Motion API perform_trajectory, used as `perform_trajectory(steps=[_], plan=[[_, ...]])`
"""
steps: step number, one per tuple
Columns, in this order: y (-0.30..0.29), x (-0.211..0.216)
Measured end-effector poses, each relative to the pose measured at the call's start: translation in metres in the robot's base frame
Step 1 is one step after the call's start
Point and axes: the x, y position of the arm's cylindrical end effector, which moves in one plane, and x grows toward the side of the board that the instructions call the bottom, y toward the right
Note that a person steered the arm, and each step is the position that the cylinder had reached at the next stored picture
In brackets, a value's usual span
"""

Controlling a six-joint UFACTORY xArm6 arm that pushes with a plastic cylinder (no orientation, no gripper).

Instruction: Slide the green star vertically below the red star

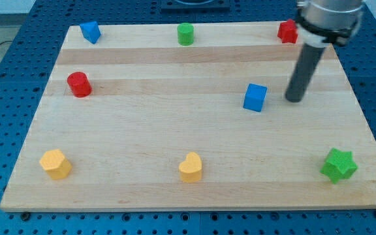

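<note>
While my tip (294, 100) rests mid-board, green star (339, 164) lies well below-right.

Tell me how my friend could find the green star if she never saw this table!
Start at the wooden board and go to its corner at the view's bottom right. The green star sits there alone, well below my tip. The other green block, at the view's top, is round, not pointy.

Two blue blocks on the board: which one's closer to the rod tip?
The blue cube, just to the view's left of my tip. The other blue block sits far off at the board's top-left corner.
</note>
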Motion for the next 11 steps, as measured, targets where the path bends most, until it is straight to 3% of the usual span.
perform_trajectory(steps=[2, 3, 5, 6, 7, 8, 11], plan=[[-0.118, 0.001], [-0.135, 0.002], [0.065, 0.03], [0.136, 0.088], [0.142, 0.154], [0.11, 0.181], [-0.025, 0.108]])
